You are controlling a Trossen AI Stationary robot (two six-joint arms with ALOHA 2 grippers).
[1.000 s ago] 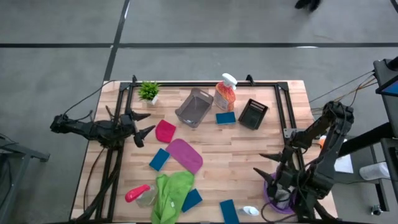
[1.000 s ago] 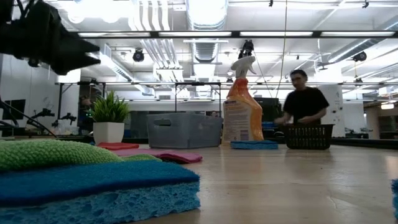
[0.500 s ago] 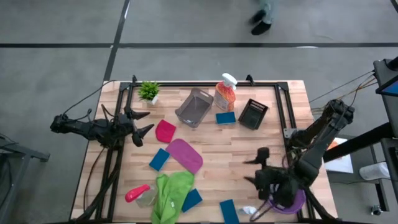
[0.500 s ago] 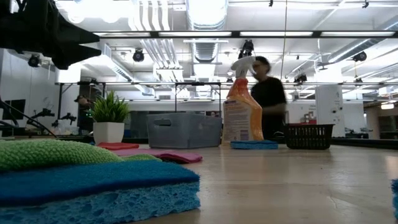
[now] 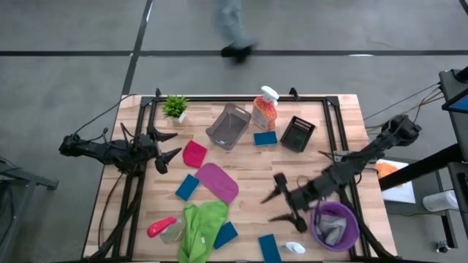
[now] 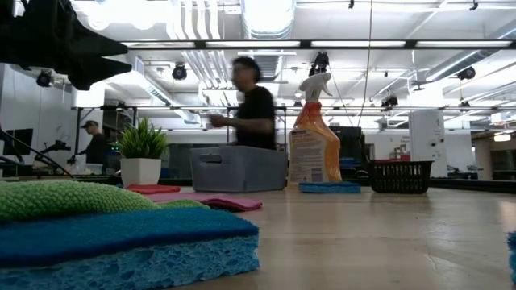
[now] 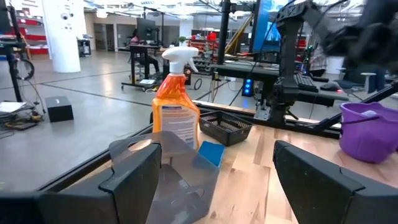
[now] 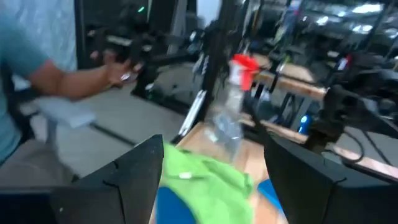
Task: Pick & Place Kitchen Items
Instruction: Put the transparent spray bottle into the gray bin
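- pale wooden slat table (image 5: pixel 322 157) with a dark metal frame, grey floor around it, a blurred person walking past the far side.
- purple round bucket (image 5: pixel 335 226) at the right front corner holds a grey crumpled cloth (image 5: pixel 333 229).
- grey plastic bin (image 5: pixel 228 126) and black mesh basket (image 5: pixel 297 134) stand at the back; nothing shows inside either.
- orange spray bottle (image 5: pixel 265 109) stands upright between them, a blue sponge (image 5: pixel 265 138) just in front of it.
- green fuzzy cloth (image 5: pixel 201 226) lies bunched at the front, beside a red-capped clear bottle (image 5: pixel 164 228) standing upright.
- right gripper (image 5: pixel 281 200) is above mid-table, jaws spread, empty.
- left gripper (image 5: pixel 167 147) is at the left edge, jaws spread wide, empty.
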